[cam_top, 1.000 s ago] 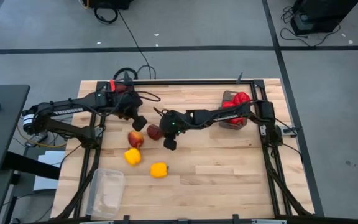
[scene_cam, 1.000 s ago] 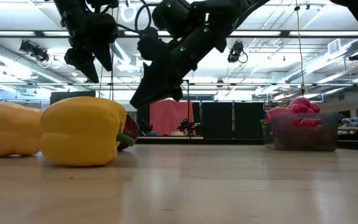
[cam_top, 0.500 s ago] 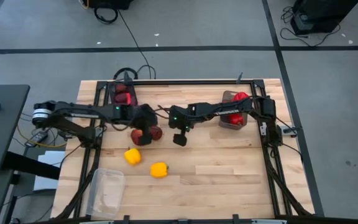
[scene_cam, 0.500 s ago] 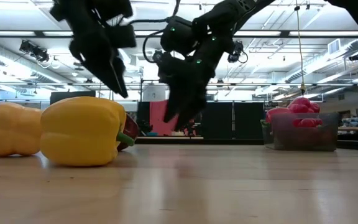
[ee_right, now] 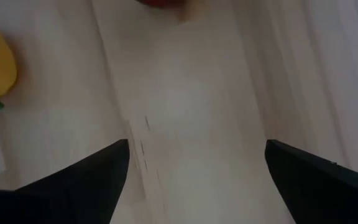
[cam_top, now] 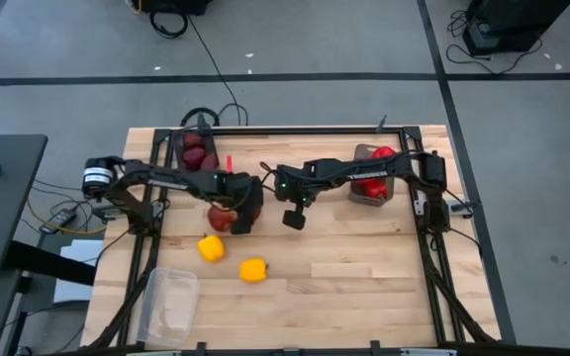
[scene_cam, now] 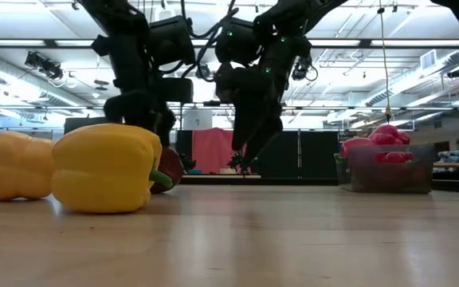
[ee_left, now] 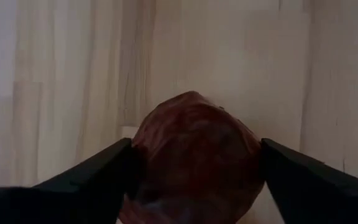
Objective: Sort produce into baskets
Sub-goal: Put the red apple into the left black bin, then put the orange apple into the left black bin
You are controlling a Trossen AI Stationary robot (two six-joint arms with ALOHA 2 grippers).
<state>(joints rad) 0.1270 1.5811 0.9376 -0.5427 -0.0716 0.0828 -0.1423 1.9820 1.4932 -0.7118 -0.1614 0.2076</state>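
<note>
Left gripper [cam_top: 237, 216] has dropped onto the maroon pepper [ee_left: 194, 158]; right gripper [cam_top: 293, 219] has pulled back.
Pepper sits between the left's spread fingers [ee_left: 92, 180], not clamped. Right's fingers open, empty, above the table [cam_top: 364, 267].

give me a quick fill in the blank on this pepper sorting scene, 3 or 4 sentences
1. The left gripper has its fingers on either side of a dark ____ pepper.
2. The right gripper is open over bare table and holds ____.
3. Two loose peppers of ____ colour lie on the table.
4. The basket by the right arm's base holds peppers of bright ____ colour.

Missing words: maroon; nothing; yellow; red
</note>
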